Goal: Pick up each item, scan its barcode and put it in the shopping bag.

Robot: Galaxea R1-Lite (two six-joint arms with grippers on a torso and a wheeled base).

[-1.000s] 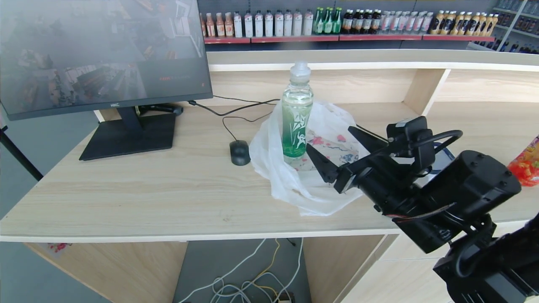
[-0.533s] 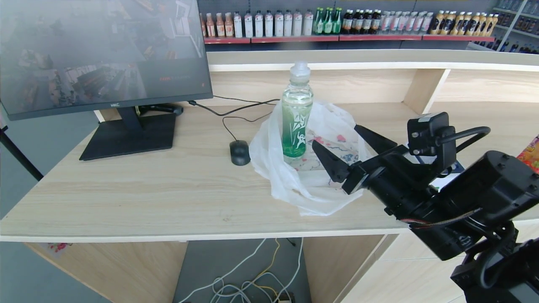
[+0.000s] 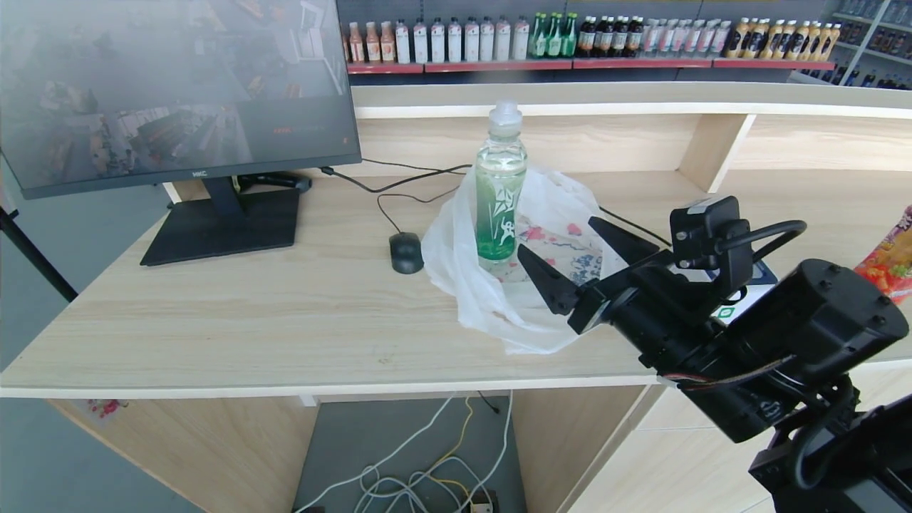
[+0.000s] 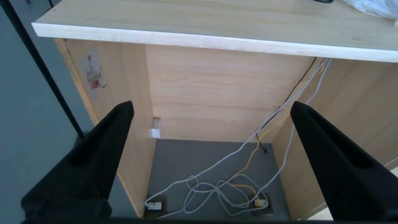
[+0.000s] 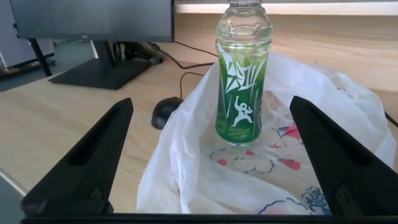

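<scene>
A clear bottle of green drink [image 3: 500,191] [image 5: 243,78] stands upright inside the white plastic shopping bag [image 3: 499,313] [image 5: 186,168] on the wooden counter [image 3: 285,313]. A red and blue pattern [image 3: 552,246] [image 5: 261,168] is printed on the bag beside the bottle. My right gripper [image 3: 577,256] [image 5: 211,155] hovers open over the bag's near right side, pointing at the bottle, nothing between its fingers. My left gripper [image 4: 211,155] is open above counter height, facing the space under the counter. A red snack packet [image 3: 890,263] lies at the counter's far right.
A monitor [image 3: 171,85] on a black stand sits at the back left, with a black mouse [image 3: 406,253] and its cables left of the bag. A card-like scanner pad [image 3: 741,292] lies behind my right arm. Cables [image 4: 211,186] lie on the floor under the counter.
My right gripper drew back to the right and then came a little towards the bag again, staying open. The head camera shifted slightly. Bottle and bag did not move.
</scene>
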